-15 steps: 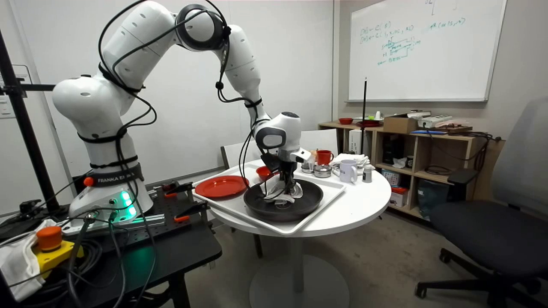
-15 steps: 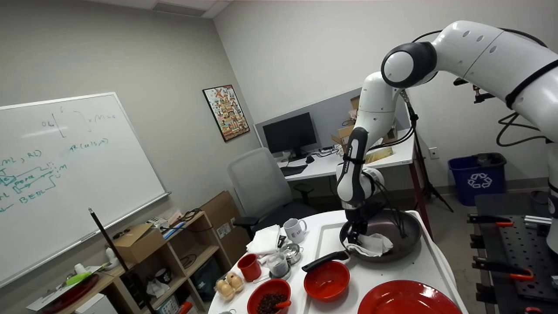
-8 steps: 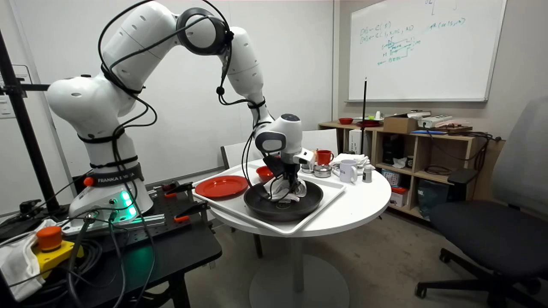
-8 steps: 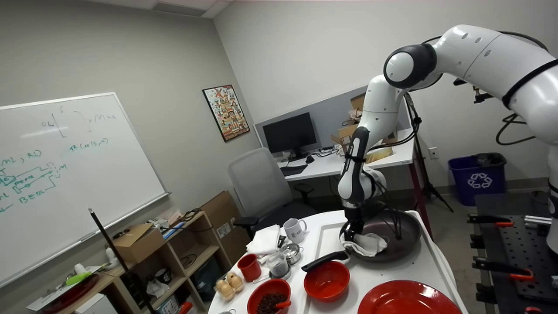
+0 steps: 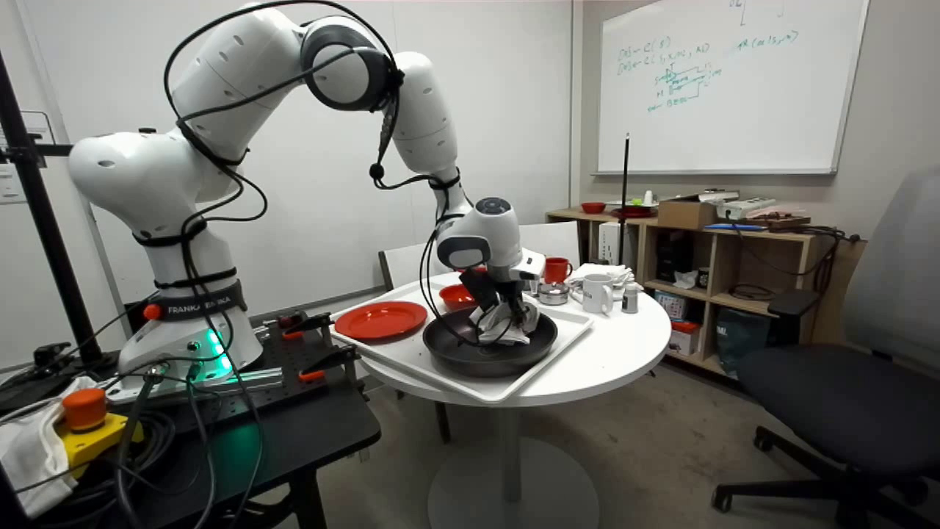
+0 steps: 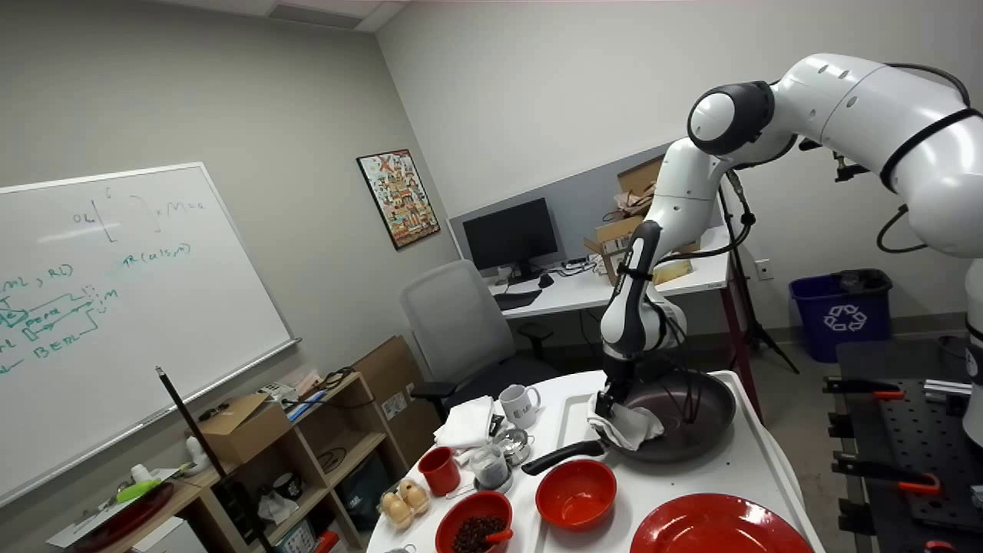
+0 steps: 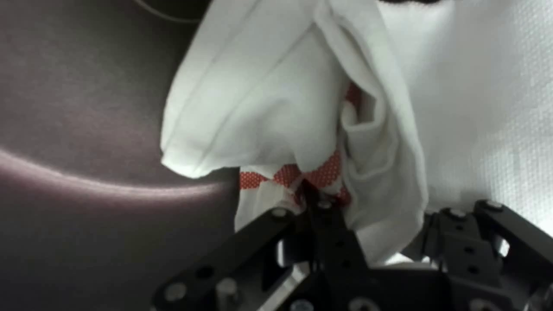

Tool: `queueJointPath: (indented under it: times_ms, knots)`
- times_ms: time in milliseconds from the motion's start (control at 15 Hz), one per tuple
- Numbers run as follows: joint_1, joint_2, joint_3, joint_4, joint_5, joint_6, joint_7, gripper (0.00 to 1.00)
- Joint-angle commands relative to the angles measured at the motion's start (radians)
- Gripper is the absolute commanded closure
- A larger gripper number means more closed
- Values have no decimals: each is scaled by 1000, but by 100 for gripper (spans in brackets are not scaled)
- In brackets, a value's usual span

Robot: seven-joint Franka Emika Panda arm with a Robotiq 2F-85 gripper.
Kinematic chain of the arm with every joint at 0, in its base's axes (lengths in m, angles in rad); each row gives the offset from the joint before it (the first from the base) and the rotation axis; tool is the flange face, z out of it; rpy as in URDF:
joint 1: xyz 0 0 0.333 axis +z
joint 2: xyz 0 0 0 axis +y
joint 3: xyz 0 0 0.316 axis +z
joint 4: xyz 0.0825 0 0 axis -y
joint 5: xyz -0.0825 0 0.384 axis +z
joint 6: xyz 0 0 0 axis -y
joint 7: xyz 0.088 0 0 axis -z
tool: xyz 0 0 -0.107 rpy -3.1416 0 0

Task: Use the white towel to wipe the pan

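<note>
The white towel and pan have shifted slightly; the claw clenches the towel.

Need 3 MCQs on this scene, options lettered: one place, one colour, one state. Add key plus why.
1. Where is the frying pan relative to the white tray?
A) Underneath it
B) Entirely off it
C) Resting on it

2. What colour is the plate near the pan?
A) Red
B) Blue
C) Green

3. How does the gripper stand to the white towel?
A) Open, above it
B) Shut on it
C) Shut, well apart from it

Key:
1: C, both exterior views show the pan's body sitting on the tray.
2: A, its whole visible surface is red in both exterior views.
3: B, the wrist view shows the towel bunched in the gripper's hold.
</note>
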State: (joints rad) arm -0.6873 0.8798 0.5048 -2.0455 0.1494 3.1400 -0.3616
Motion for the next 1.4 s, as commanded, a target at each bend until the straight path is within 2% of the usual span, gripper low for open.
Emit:
queueJointPath:
  times_ms: [0, 467, 867, 1133, 1333]
  knots:
    - [-155, 52, 140, -34, -113, 92, -15, 97]
    - [-434, 115, 347, -149, -365, 153, -1, 97]
    - [-662, 172, 528, -245, -502, 159, 1, 97]
    - [-724, 102, 545, -327, -502, 191, 33, 97]
    - [-708, 1, 498, -370, -469, 244, 87, 97]
